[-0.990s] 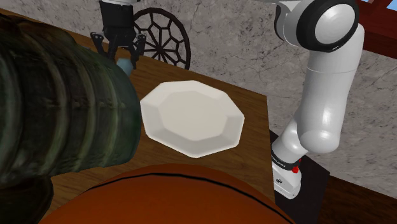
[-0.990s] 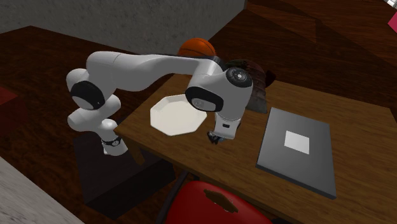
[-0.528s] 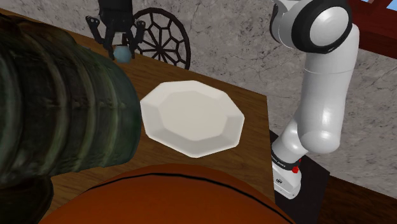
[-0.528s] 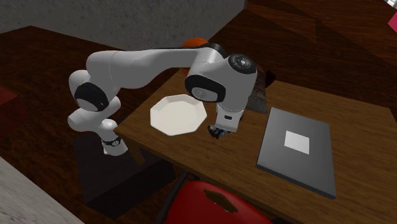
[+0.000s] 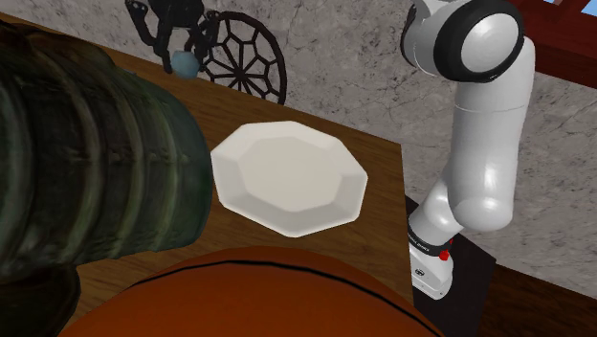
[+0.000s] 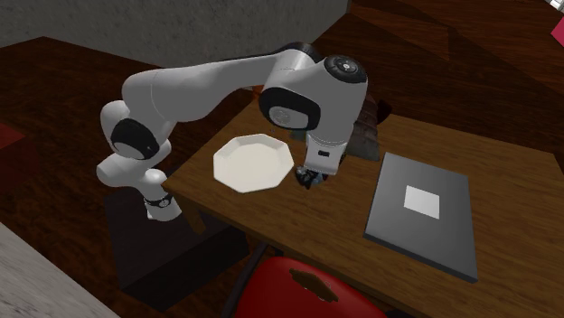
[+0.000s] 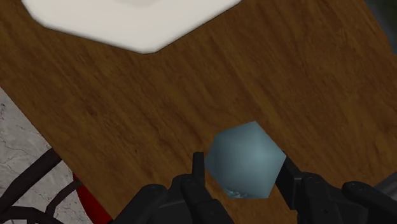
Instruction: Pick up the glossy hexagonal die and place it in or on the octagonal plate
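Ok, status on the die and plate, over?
Claw shut on the blue-grey die, held above the table. White octagonal plate empty. Only bare wood between them.

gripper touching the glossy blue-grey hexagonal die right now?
Touching. The wrist view shows the gripper's two black fingers pressed against opposite sides of the glossy blue-grey hexagonal die, clasping it with no gap.
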Controlling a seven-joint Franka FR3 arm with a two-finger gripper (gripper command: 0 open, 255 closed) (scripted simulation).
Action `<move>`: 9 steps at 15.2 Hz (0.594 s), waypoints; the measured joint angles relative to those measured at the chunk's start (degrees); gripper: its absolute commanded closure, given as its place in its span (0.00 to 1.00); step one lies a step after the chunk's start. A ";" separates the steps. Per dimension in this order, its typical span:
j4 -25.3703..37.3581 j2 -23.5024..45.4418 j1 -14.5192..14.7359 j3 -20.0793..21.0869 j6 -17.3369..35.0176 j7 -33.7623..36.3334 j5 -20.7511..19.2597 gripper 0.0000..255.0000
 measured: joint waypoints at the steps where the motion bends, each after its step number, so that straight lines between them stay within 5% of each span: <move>1: -4.71 -3.21 -1.12 0.40 1.59 0.05 1.13 1.00; 9: -35.06 -26.61 -6.43 1.41 10.24 -2.27 10.77 1.00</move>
